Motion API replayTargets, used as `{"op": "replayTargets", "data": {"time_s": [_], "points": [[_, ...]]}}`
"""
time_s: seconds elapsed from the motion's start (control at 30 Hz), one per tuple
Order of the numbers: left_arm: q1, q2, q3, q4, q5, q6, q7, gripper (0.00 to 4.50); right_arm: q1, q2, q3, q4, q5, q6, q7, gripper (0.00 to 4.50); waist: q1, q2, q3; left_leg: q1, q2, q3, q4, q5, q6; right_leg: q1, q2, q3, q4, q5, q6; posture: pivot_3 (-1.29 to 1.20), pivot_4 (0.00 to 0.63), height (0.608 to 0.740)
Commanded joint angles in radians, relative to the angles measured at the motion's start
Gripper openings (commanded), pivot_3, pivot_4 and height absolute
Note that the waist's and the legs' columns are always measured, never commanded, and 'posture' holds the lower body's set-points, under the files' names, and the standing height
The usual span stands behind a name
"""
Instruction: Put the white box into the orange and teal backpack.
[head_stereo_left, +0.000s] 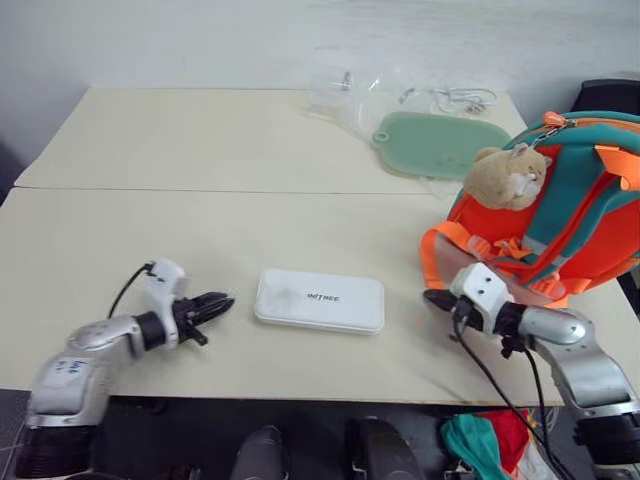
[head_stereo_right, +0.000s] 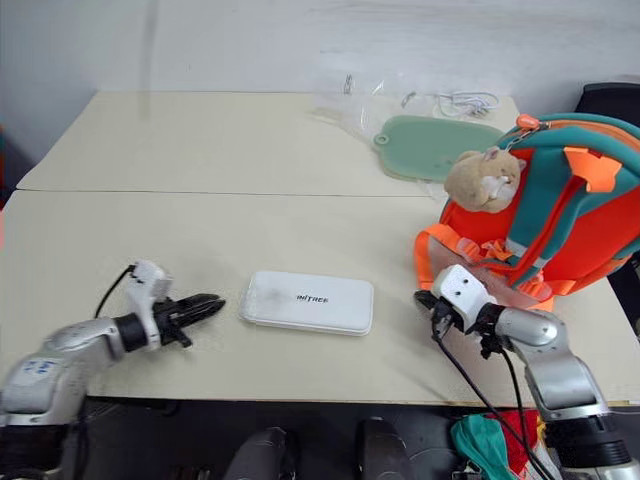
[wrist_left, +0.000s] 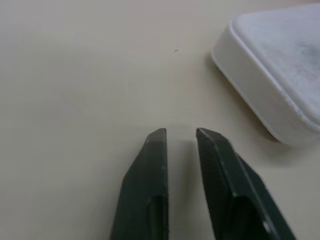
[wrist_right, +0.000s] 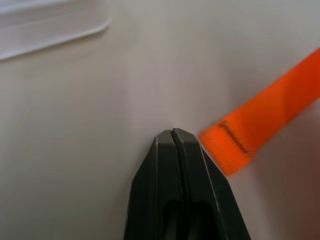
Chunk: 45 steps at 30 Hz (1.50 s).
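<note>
From the head views, the box (head_stereo_left: 319, 300) lies flat on the table (head_stereo_left: 200, 150), near its front edge and about midway between the two arms, with its long axis running left to right. The left gripper (head_stereo_left: 217, 304) sits just left of the box's left short end, apart from it, and points right, toward that end. The right gripper (head_stereo_left: 432, 297) sits to the right of the box, a little further from it, pointing left. The left arm looks the nearer one. The backpack (head_stereo_left: 570, 200) stands at the right, far of the right gripper, its orange straps trailing onto the table beside it.

In the left wrist view, the left gripper's fingers (wrist_left: 150, 175) stand slightly parted with a narrow gap and nothing between them. The box's rounded corner (wrist_left: 270, 75) lies just ahead and off to one side, not touching.

In the right wrist view, the right gripper (wrist_right: 174, 132) is closed tight on nothing. An orange strap (wrist_right: 255, 125) lies just beside its tip; whether they touch I cannot tell. An edge of the box (wrist_right: 50, 25) shows well ahead.
</note>
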Motion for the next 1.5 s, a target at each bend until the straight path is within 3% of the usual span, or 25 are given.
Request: {"op": "replayTargets", "data": {"time_s": [0.03, 0.13, 0.2, 0.47, 0.73, 1.13, 1.23, 1.43, 1.5], "points": [[-0.085, 0.084, 0.05, 0.057, -0.155, 0.24, -0.09, 2.49, 0.005, -0.025, -0.008, -0.072, 0.053, 0.016, 0.061, 0.0, 0.002, 0.0, 0.0, 0.0, 0.0, 0.0, 0.001, 0.0, 0.0, 0.0, 0.0, 0.0, 0.0, 0.0, 0.0, 0.0, 0.15, 0.74], [-0.224, 0.135, -0.016, 0.175, -0.198, 0.47, -0.112, 3.43, -0.016, -0.014, 0.009, -0.067, 0.038, 0.026, 0.049, 0.0, 0.005, -0.001, 0.001, 0.0, -0.001, 0.0, 0.001, 0.0, 0.0, 0.001, -0.001, 0.0, 0.0, 0.0, 0.0, 0.0, 0.15, 0.74], [-0.34, 0.109, -0.072, 0.278, -0.181, 0.557, -0.093, 4.01, -0.045, 0.004, 0.039, -0.045, 0.007, 0.02, 0.027, 0.0, 0.006, -0.001, 0.001, 0.0, -0.002, 0.0, 0.001, 0.001, -0.001, 0.0, -0.001, 0.0, 0.0, 0.0, 0.0, 0.0, 0.15, 0.74], [-0.607, -0.057, -0.188, 0.566, -0.092, 0.609, -0.041, 4.01, -0.123, 0.04, 0.114, 0.018, -0.064, 0.014, -0.004, 0.0, 0.001, -0.006, 0.003, -0.003, -0.003, 0.001, 0.003, 0.004, -0.005, -0.002, 0.0, 0.0, 0.001, 0.0, 0.001, 0.0, 0.15, 0.74], [-0.711, -0.088, -0.404, 0.645, -0.116, 0.658, -0.137, 4.01, -0.186, 0.072, 0.161, 0.032, -0.088, 0.039, -0.016, 0.0, 0.001, -0.006, 0.003, -0.001, -0.003, 0.002, 0.004, 0.005, -0.005, 0.0, 0.0, 0.001, 0.002, 0.001, 0.002, 0.0, 0.15, 0.74], [-0.727, -0.22, -0.308, 0.723, -0.14, 0.658, -0.064, 4.01, -0.197, 0.13, 0.208, -0.033, -0.106, 0.098, -0.053, 0.0, 0.012, -0.006, 0.003, -0.001, -0.004, 0.002, 0.005, 0.005, -0.005, 0.0, -0.001, 0.001, 0.002, 0.001, 0.002, 0.0, 0.15, 0.74], [-0.717, -0.236, -0.302, 0.71, -0.17, 0.658, -0.045, 3.43, -0.2, 0.138, 0.213, -0.039, -0.109, 0.104, -0.059, 0.0, 0.015, -0.006, 0.003, -0.001, -0.004, 0.002, 0.005, 0.005, -0.005, 0.0, -0.001, 0.001, 0.002, 0.001, 0.002, 0.0, 0.15, 0.74], [-0.694, -0.229, -0.298, 0.689, -0.217, 0.658, -0.009, 1.64, -0.195, 0.13, 0.202, -0.033, -0.117, 0.099, -0.064, 0.0, 0.017, -0.007, 0.003, -0.001, -0.004, 0.002, 0.006, 0.005, -0.005, 0.0, -0.001, 0.001, 0.003, 0.001, 0.002, 0.0, 0.15, 0.74], [-0.685, -0.215, -0.265, 0.687, -0.222, 0.658, 0.005, 1.24, -0.175, 0.111, 0.174, -0.033, -0.113, 0.087, -0.062, 0.0, 0.018, -0.007, 0.003, -0.001, -0.004, 0.001, 0.006, 0.005, -0.005, 0.0, -0.001, 0.001, 0.003, 0.001, 0.002, 0.0, 0.15, 0.74]]}}
